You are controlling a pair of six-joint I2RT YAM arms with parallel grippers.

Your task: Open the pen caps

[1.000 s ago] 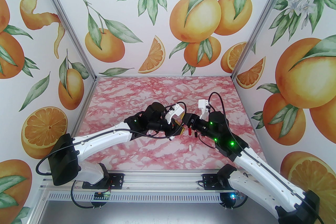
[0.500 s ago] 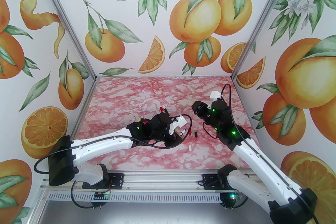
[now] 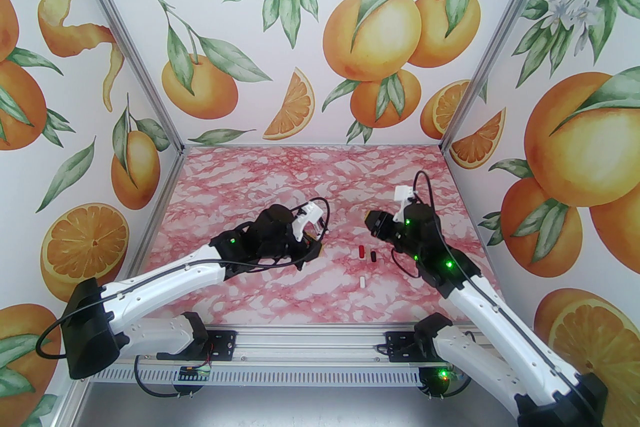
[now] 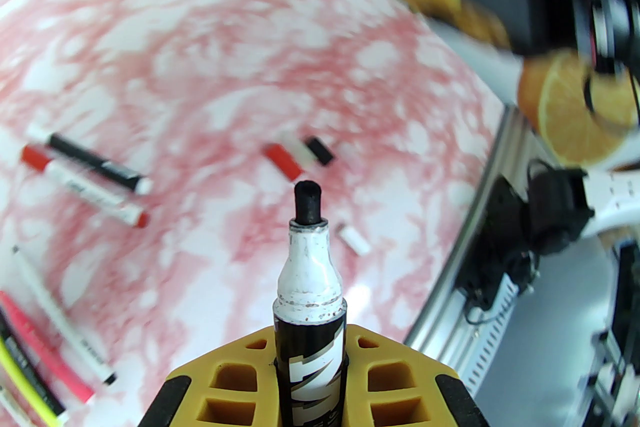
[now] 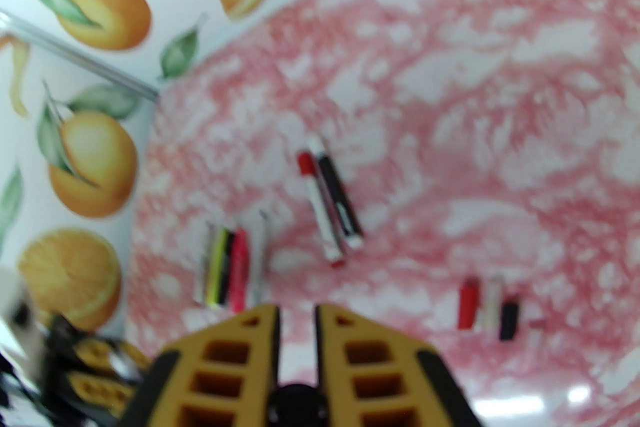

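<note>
Both arms have drawn apart about the pen caps (image 3: 361,252) on the table (image 3: 300,174): left gripper (image 4: 310,337), well left, clamps an uncapped marker (image 4: 307,265) aimed at them; right gripper (image 5: 296,315), nearer, narrow, load I cannot tell.

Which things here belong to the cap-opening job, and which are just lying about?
Job: left tool, held marker, red cap, black cap, white cap, red marker, black marker, slim pens.
Lying about: nothing.
</note>
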